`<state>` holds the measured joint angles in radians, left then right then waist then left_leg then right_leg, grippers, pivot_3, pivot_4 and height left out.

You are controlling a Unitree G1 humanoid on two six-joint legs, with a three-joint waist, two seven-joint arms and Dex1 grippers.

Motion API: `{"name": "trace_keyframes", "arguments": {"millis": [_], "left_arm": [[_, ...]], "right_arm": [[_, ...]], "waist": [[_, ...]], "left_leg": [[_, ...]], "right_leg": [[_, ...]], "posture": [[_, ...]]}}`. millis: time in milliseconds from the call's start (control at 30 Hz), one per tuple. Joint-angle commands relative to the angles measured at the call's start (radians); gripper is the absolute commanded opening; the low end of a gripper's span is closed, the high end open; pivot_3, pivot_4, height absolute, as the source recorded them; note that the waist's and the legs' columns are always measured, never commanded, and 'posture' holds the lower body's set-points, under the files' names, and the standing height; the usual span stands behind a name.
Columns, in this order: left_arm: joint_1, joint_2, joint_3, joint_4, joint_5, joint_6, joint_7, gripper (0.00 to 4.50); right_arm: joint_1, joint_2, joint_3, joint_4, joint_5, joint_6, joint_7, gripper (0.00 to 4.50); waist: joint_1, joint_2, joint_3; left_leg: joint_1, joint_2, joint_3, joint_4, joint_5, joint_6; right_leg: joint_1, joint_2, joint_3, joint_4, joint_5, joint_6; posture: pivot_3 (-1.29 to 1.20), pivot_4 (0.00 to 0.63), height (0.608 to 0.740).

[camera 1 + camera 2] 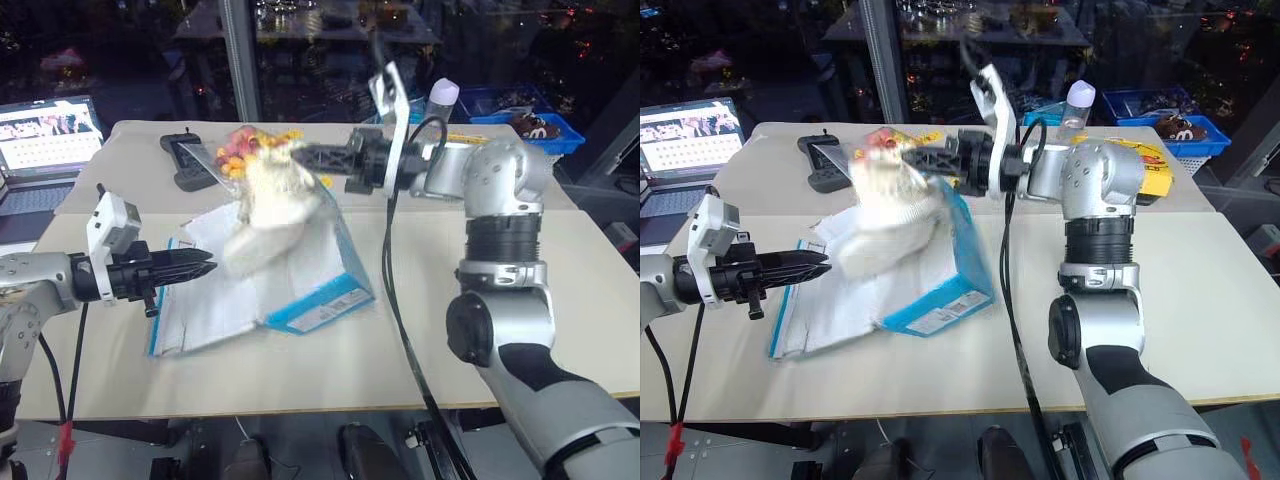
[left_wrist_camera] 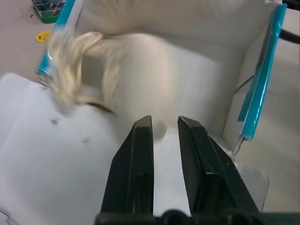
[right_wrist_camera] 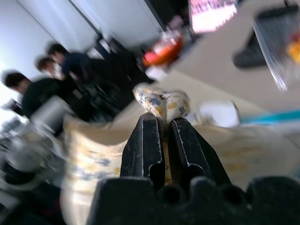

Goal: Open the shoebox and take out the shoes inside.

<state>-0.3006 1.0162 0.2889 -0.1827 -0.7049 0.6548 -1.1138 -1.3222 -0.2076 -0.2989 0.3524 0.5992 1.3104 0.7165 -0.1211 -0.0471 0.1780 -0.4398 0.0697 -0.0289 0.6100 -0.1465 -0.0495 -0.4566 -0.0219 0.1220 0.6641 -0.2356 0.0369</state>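
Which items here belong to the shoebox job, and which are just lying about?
Job:
- open bright blue cardboard shoebox, white inside
- off-white cream clog shoe, gripped by the right claw
- left claw, shut, holding nothing

Lying about:
- open laptop
- black handheld controller
- blue plastic bin

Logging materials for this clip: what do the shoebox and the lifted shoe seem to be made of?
Shoebox: apparently cardboard, blue outside, matte white inside, with thin creased folding walls. Shoe, clamped in the right gripper: off-white, probably soft foam or rubber; motion blur hides surface detail.
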Motion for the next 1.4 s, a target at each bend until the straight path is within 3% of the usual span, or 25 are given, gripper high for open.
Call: {"name": "trace_keyframes", "arguments": {"millis": [33, 233, 433, 800, 1000, 1200, 1400], "left_arm": [[-0.019, 0.006, 0.007, -0.008, 0.002, -0.007, -0.009, 0.91], [-0.017, 0.008, 0.006, -0.007, 0.003, -0.007, -0.014, 0.91], [-0.023, 0.012, 0.001, 0.001, 0.006, -0.009, -0.023, 0.91], [-0.047, 0.013, -0.018, 0.018, 0.013, -0.010, -0.039, 0.91], [-0.049, 0.009, -0.017, 0.015, 0.014, -0.005, -0.039, 0.91], [-0.041, 0.003, -0.014, 0.005, 0.008, 0.000, -0.032, 0.91], [-0.045, 0.000, -0.020, 0.003, 0.006, 0.005, -0.032, 0.91]], "right_arm": [[-0.016, -0.004, -0.057, -0.009, 0.051, 0.003, -0.046, 0.01], [0.001, -0.042, -0.073, -0.014, 0.065, -0.034, -0.081, 0.01], [-0.010, -0.161, -0.114, 0.043, 0.062, -0.104, -0.100, 0.01], [0.071, -0.313, -0.070, 0.014, 0.027, -0.182, -0.109, 0.01], [0.248, -0.449, 0.066, -0.025, -0.132, -0.310, -0.119, 0.01], [0.433, -0.447, 0.069, -0.116, -0.202, -0.301, -0.251, 0.01], [0.593, -0.482, 0.066, -0.216, -0.239, -0.267, -0.289, 0.01]], "waist": [[0.000, 0.000, 0.000], [0.000, 0.000, 0.000], [0.005, 0.000, 0.000], [-0.001, 0.001, 0.000], [0.013, 0.001, 0.000], [0.015, 0.003, 0.002], [0.023, 0.003, 0.002]], "left_leg": [[0.000, 0.000, 0.000, 0.000, 0.000, 0.000], [0.000, 0.000, 0.000, 0.001, 0.000, 0.000], [-0.001, 0.000, 0.000, 0.001, 0.000, 0.000], [0.000, 0.000, 0.000, 0.000, 0.000, 0.000], [0.000, -0.001, 0.001, 0.000, 0.000, 0.000], [0.001, -0.001, 0.002, 0.000, 0.000, 0.000], [0.001, -0.001, 0.002, 0.003, 0.000, 0.001]], "right_leg": [[0.000, 0.000, 0.000, 0.000, 0.000, 0.000], [0.000, 0.000, 0.000, 0.000, 0.000, 0.002], [0.000, 0.000, 0.000, 0.000, 0.000, 0.002], [0.000, 0.000, 0.001, 0.000, -0.001, 0.004], [0.000, 0.000, 0.001, -0.001, -0.002, 0.005], [-0.001, 0.000, 0.003, 0.000, -0.002, 0.005], [0.000, 0.000, 0.003, 0.000, -0.001, 0.006]], "posture": [[0.00, 0.150, 0.740], [0.00, 0.150, 0.740], [0.00, 0.150, 0.740], [0.00, 0.150, 0.740], [0.00, 0.150, 0.740], [0.00, 0.150, 0.740], [0.00, 0.150, 0.740]]}}
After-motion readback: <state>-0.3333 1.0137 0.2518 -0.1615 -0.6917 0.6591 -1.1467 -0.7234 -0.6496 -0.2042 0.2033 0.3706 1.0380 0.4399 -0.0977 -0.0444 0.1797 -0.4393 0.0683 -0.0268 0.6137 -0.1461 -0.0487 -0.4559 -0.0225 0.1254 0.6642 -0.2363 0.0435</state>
